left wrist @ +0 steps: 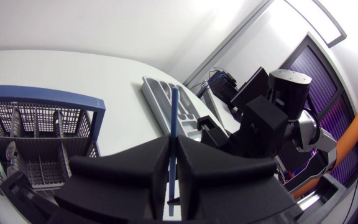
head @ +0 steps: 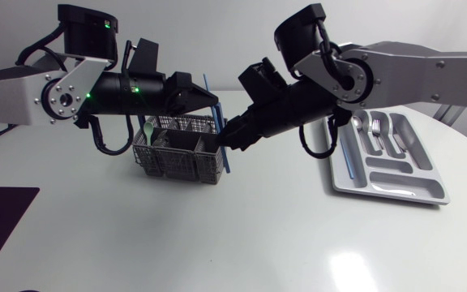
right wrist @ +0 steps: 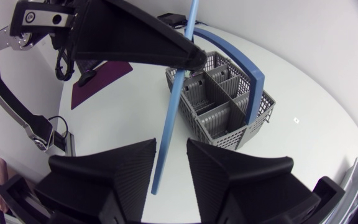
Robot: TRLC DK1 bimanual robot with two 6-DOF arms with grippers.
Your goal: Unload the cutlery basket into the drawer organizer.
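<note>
Our left gripper (left wrist: 174, 148) had its fingers pressed tight on one blue stick (left wrist: 174, 112), held near upright just beside the single cutlery basket (head: 177, 172). Our right gripper (right wrist: 169, 148) stood with fingers parted around the stick's lower end. One green spoon (head: 149, 130) sat in the basket, and one drawer organizer (head: 392, 189) lay well apart.

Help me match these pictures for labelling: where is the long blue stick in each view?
Head view: the blue stick stands steeply at the cutlery basket's right end.
Left wrist view: the stick is gripped in the left gripper's jaws, basket beside it.
Right wrist view: the stick hangs between the right gripper's open jaws, basket beyond.
Shared landmark: the basket's blue handle.
</note>
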